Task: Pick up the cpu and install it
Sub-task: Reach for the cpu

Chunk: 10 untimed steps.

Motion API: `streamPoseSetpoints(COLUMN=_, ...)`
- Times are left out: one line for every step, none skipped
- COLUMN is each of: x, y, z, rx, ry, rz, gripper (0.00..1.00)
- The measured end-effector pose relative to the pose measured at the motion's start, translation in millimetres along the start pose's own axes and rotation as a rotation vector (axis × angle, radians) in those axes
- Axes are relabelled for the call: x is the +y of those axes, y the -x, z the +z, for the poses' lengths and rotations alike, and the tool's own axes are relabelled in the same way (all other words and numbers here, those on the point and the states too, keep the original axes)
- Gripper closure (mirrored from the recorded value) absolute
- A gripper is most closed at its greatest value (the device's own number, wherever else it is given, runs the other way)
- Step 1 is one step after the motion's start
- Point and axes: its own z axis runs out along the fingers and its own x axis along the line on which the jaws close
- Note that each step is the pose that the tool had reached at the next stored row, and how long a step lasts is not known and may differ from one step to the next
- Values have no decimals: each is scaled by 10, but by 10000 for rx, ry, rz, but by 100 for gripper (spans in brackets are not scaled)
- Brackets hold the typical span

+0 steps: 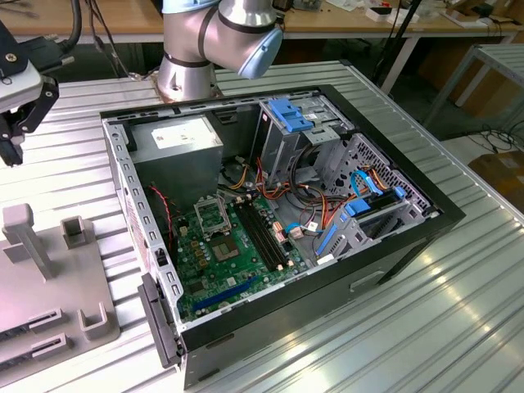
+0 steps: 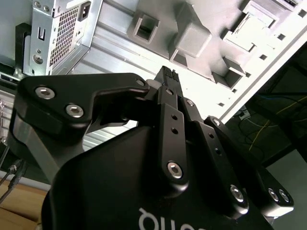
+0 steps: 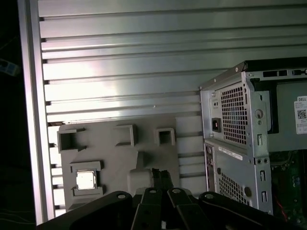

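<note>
Silvery cpu (image 3: 86,180) lies in a pocket of the grey tray (image 3: 144,139), unpicked | your gripper (image 3: 160,173) hangs near it, fingers together, holding nothing; exterior view: nine o'clock of the computer case (image 1: 368,270) | pickup and install at the motherboard socket (image 1: 211,214) both left to do

I see a silvery cpu (image 3: 86,180) w/ what looks like a greenish rim, a plain grey tray (image 3: 120,143), black gripper (image 3: 160,176), ribbed silver table (image 3: 120,57), green board (image 1: 214,250), blue latches (image 1: 292,115) & black-edged case (image 1: 286,323).

The gripper points straight down, its pincer (image 3: 161,173) fingertips pressed together.
</note>
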Motion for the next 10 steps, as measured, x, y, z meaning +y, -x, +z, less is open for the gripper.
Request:
streamPoseSetpoints(x=-4, y=-13, z=1, rx=0, ry=1, rz=1, gripper=89)
streamPoseSetpoints(x=-9, y=-25, z=2, rx=-1, ry=2, rz=1, gripper=89)
streamPoseSetpoints(x=-13, y=-33, z=2, rx=0, ry=1, rz=0, gripper=89)
streamPoseSetpoints(x=-16, y=-40, z=2, rx=0, ry=0, rz=0, gripper=89)
streamPoseSetpoints(x=-17, y=-45, z=2, rx=0, ry=1, rz=0, gripper=89)
streamPoseSetpoints(x=-17, y=-48, z=2, rx=0, ry=0, rz=0, gripper=89)
streamPoseSetpoints(x=-17, y=-48, z=2, rx=0, ry=1, rz=-1, gripper=89)
streamPoseSetpoints(x=-17, y=-49, z=2, rx=0, ry=1, rz=0, gripper=89)
streamPoseSetpoints(x=-17, y=-50, z=2, rx=0, ry=1, rz=0, gripper=89)
streamPoseSetpoints(x=-17, y=-50, z=2, rx=0, ry=0, rz=1, gripper=89)
